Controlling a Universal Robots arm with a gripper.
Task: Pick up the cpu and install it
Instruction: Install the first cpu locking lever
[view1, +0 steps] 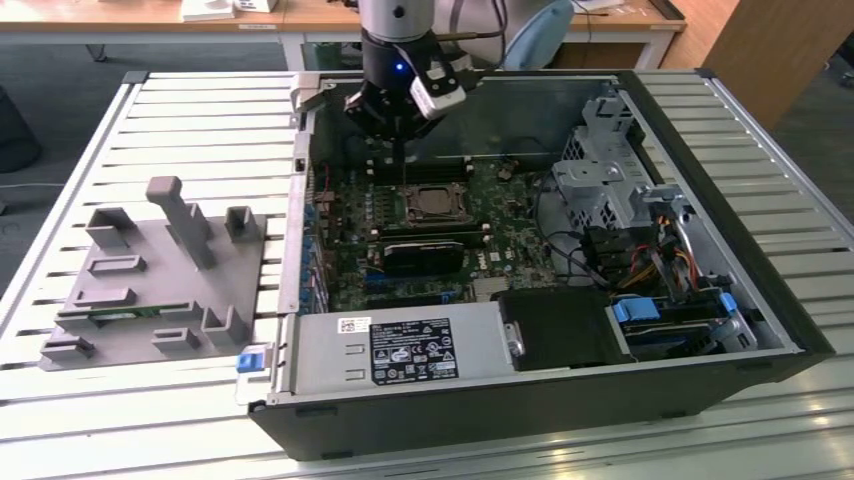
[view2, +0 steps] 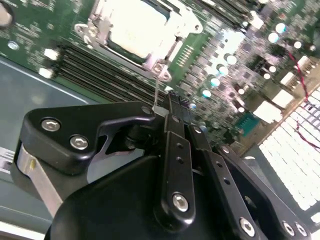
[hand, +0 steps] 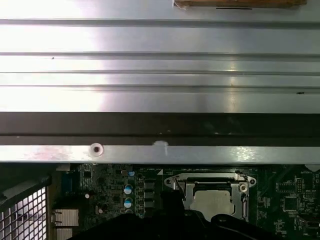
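Cpu (view1: 430, 203) already seated in socket (hand: 175, 182) mid-board, toward case's (view1: 747, 310) far wall. Gripper (view2: 172, 102) poised just above, jaws closed, tips at the socket's thin metal lever. Pick and place look done; socket latch state unclear.

Black gripper (view2: 170, 107) linkages studded with silver screws.

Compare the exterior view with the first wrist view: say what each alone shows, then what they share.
Exterior view alone: the grey fixture tray on the slatted table, the power supply and the drive cages. First wrist view alone: a close look at the case's metal wall and its rim screw. Both: the cpu lying in its socket on the green motherboard.
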